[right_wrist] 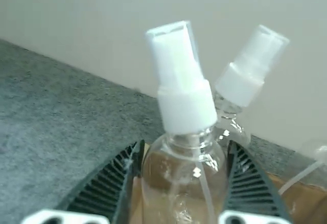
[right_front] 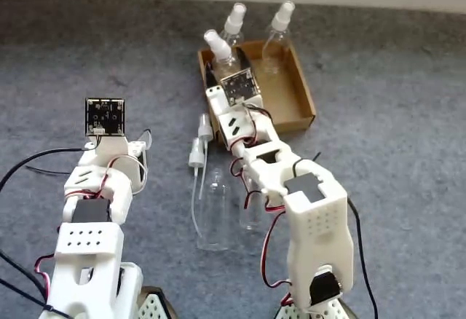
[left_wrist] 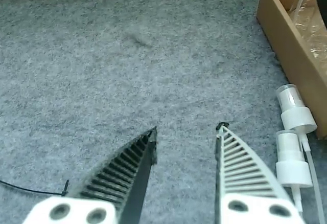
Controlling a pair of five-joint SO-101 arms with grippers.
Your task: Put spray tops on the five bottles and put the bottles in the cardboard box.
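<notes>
The right arm (right_front: pixel 271 164) hides the lower half of the bottle (right_front: pixel 219 49).

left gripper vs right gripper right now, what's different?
Left gripper is open and holds nothing; right gripper is shut on a capped bottle. Left gripper is over bare carpet beside two loose spray tops; right gripper is at the cardboard box. Both have ribbed fingers.

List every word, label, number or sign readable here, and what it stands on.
None readable. The clear plastic bottles with white spray tops, the brown cardboard box and the grey carpeted table show no print.
Any marks on the small black circuit board atop one arm are too small to read.
</notes>
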